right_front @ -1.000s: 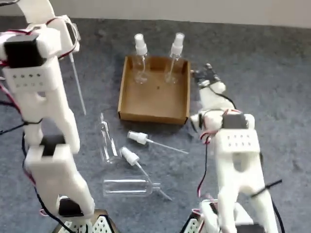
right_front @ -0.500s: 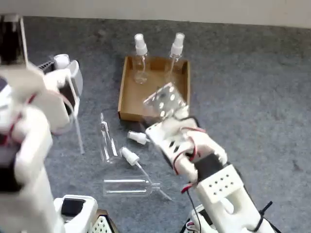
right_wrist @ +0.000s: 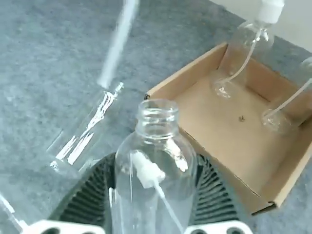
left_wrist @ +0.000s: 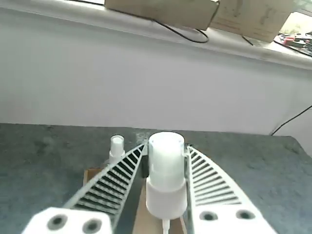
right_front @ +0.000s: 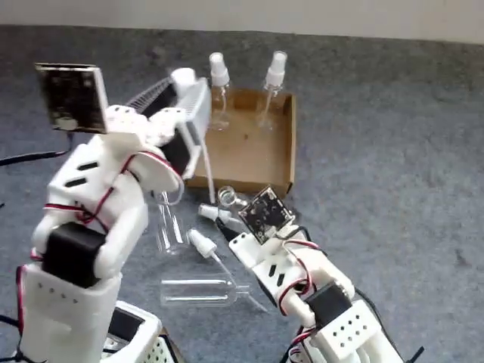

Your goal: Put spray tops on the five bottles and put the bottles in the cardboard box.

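Carpet [right_front: 393, 151] by cardboard box [right_front: 290, 144]: two bottles [right_front: 168, 227] [right_front: 197, 291], two tops [right_front: 215, 214] [right_front: 203, 243]; two capped bottles [right_front: 219, 91] [right_front: 274, 87] inside; left gripper [left_wrist: 165, 148] clamps a top [left_wrist: 165, 175], right gripper [right_wrist: 156, 163] a bottle [right_wrist: 157, 117].

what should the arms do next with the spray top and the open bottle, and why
Probably shift the left gripper so the dip tube of its spray top lines up over the open bottle, then lower it in. The right gripper holds that bottle upright, neck uncapped, and the tube's tip hangs beside the neck, not yet inside.
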`<state>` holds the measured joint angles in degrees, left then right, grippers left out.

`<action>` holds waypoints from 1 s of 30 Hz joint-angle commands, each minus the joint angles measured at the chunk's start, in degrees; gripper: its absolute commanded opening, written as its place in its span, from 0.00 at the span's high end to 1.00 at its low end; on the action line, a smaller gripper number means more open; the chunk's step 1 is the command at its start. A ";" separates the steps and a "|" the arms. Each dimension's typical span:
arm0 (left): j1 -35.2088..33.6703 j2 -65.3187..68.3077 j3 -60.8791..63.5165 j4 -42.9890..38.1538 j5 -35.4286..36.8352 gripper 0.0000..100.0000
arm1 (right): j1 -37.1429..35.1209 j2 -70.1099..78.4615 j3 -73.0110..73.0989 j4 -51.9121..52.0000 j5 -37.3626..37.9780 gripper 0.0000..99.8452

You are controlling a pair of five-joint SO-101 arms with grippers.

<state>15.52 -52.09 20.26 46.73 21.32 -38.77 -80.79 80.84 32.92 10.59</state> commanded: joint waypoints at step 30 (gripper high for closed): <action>0.92 -1.27 17.45 -15.74 0.35 0.99 | -0.40 -1.89 -0.40 -1.54 -0.53 1.00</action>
<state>14.55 -52.09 35.12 32.40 21.32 -38.68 -81.49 80.92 32.57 10.59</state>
